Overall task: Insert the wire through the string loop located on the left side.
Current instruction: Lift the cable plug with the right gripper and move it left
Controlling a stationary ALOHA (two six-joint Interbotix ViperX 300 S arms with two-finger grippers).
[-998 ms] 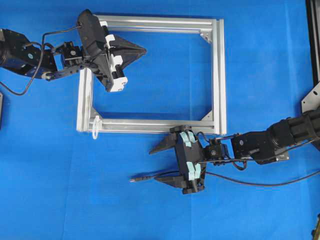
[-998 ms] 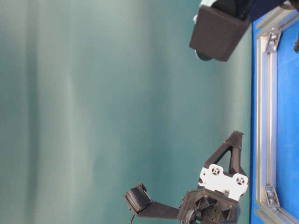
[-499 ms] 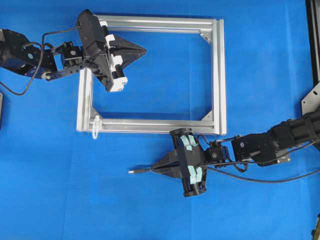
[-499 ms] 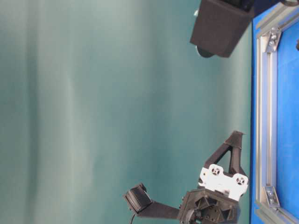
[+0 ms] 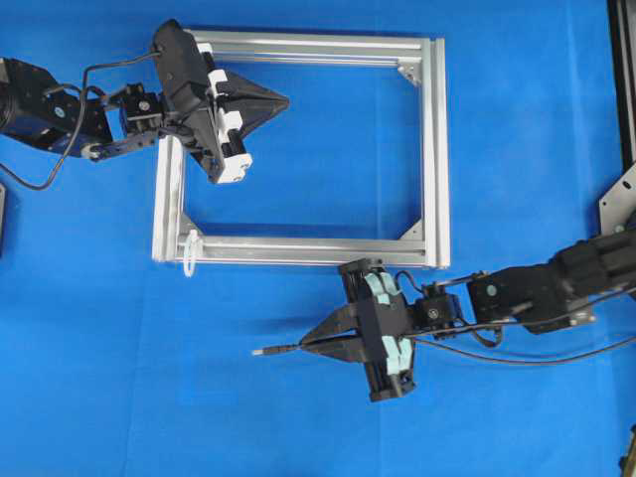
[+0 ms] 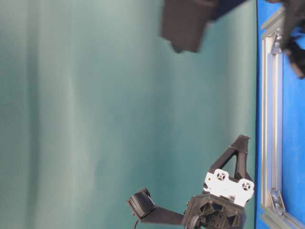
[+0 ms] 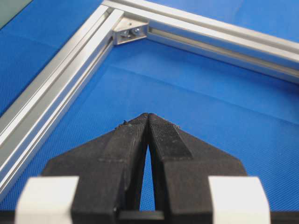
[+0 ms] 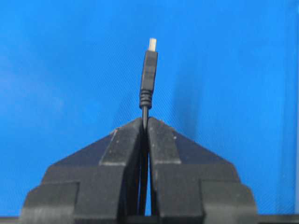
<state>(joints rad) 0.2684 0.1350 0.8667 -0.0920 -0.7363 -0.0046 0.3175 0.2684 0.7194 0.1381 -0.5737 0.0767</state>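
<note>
The wire (image 5: pixel 477 350) is lying across the blue surface (image 5: pixel 517 139), its plug tip poking out leftward past the right pincer (image 5: pixel 303 345), which is clamping it just behind the plug. The string loop (image 5: pixel 189 253) is hanging at the aluminium frame's (image 5: pixel 434 149) lower-left corner (well apart from the plug). The left pincer (image 5: pixel 285 100) is sitting closed and empty inside the frame.

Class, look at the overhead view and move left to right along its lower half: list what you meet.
String loop → wire's plug tip → right end effector, shut on the wire → right arm.
</note>
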